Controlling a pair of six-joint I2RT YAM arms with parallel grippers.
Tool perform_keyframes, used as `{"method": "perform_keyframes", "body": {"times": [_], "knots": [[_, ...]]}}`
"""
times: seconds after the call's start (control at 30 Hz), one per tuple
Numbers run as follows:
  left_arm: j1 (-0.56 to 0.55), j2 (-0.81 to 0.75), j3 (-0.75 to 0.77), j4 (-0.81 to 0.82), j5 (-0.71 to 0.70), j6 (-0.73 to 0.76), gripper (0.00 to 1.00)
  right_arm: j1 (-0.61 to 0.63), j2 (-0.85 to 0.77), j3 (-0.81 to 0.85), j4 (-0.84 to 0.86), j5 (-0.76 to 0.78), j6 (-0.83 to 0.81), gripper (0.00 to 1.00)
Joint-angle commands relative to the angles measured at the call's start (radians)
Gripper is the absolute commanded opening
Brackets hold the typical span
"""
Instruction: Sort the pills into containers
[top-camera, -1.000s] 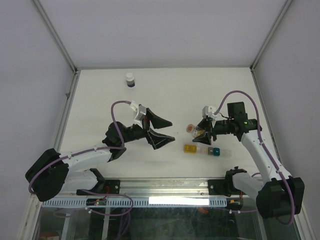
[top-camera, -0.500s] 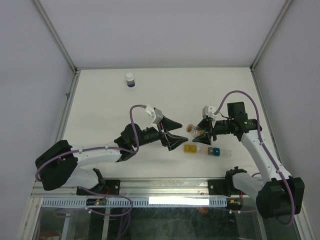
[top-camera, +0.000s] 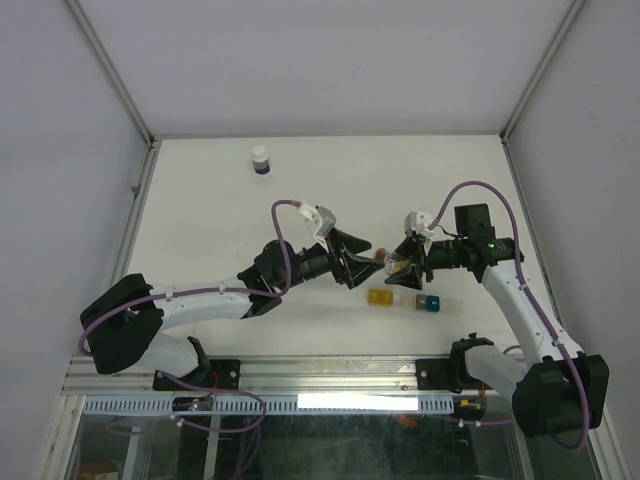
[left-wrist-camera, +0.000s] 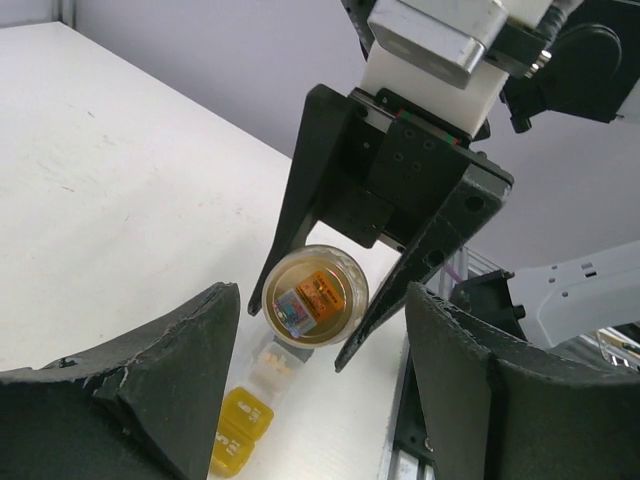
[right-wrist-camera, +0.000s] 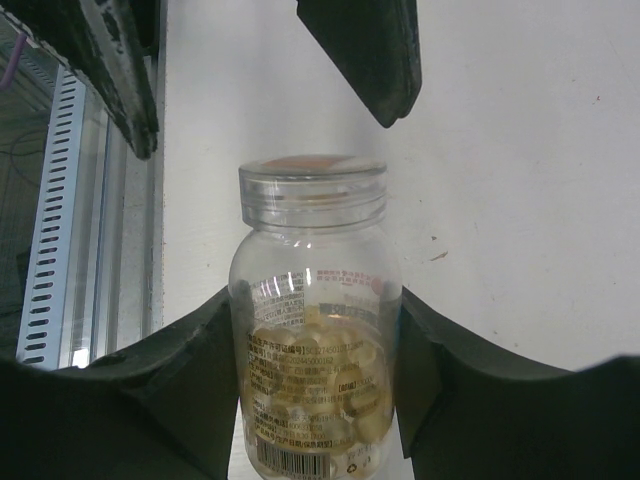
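Seen from above, two robot arms meet over a white table (top-camera: 330, 190). The right gripper (top-camera: 403, 264) is closed on a small clear vial (top-camera: 385, 258), held sideways with its cap on and pointing at the other arm. The pills (right-wrist-camera: 315, 400), pale tan, are packed inside the vial. The left gripper (top-camera: 362, 265) is open, one finger on each side of the cap with a gap on both sides. The containers (top-camera: 415, 301), a short strip running yellow, clear, teal, clear, lie on the table just in front of the vial, on the side nearer the arm bases. A white-capped blue bottle (top-camera: 260, 160) stands well apart at the table's far left.
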Motion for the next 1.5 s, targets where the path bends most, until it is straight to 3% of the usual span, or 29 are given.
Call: {"method": "perform_keyframes", "body": {"times": [0.0, 0.63, 0.8, 0.93, 1.1, 1.33, 1.47], "knots": [[-0.014, 0.010, 0.072, -0.036, -0.057, -0.029, 0.67, -0.001, -0.009, 0.008, 0.017, -0.037, -0.005, 0.00], [-0.048, 0.032, 0.155, -0.196, -0.101, -0.032, 0.57, -0.001, -0.008, 0.008, 0.018, -0.034, -0.005, 0.00], [-0.052, 0.032, 0.169, -0.228, -0.107, -0.031, 0.52, -0.001, -0.009, 0.008, 0.017, -0.035, -0.007, 0.00], [-0.054, 0.032, 0.188, -0.269, -0.106, -0.032, 0.42, -0.001, -0.009, 0.008, 0.017, -0.035, -0.005, 0.00], [-0.056, 0.030, 0.209, -0.323, -0.095, -0.039, 0.40, -0.001, -0.008, 0.009, 0.017, -0.034, -0.006, 0.00], [-0.057, 0.032, 0.260, -0.421, -0.114, -0.139, 0.00, -0.001, -0.005, 0.008, 0.036, -0.019, 0.015, 0.00], [-0.068, 0.032, 0.291, -0.514, -0.221, -0.296, 0.00, 0.000, -0.014, -0.005, 0.121, 0.040, 0.114, 0.00]]}}
